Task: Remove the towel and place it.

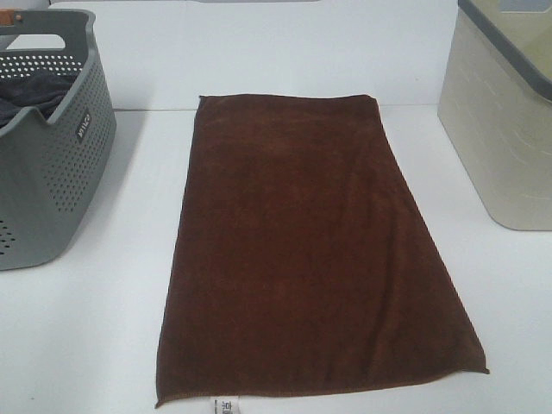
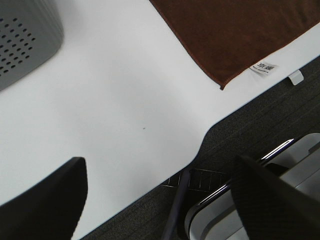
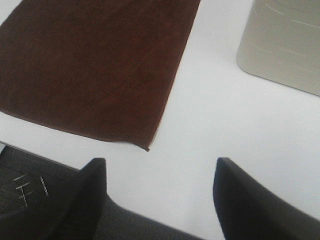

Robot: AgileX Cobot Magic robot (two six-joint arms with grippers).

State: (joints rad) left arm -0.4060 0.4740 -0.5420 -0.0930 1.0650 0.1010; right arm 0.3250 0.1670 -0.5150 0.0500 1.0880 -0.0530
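The towel (image 1: 310, 250) is a large dark brown plush rectangle lying flat in the middle of the white table (image 1: 78, 336), with a small white label (image 1: 224, 405) at its near short edge. In the left wrist view the towel's near corner (image 2: 240, 35) and label (image 2: 263, 67) show beyond my left gripper (image 2: 165, 200), which is open and empty over the table's front edge. My right gripper (image 3: 160, 195) is open and empty too, hovering near the front edge just off the towel's other near corner (image 3: 100, 70). Neither arm appears in the exterior high view.
A grey perforated basket (image 1: 52, 147) with a dark grey cloth (image 1: 30, 95) inside stands at the left. A beige bin (image 1: 500, 121) stands at the right. The table's front edge drops to dark carpet (image 2: 270, 120), where a metal frame (image 2: 280, 190) shows.
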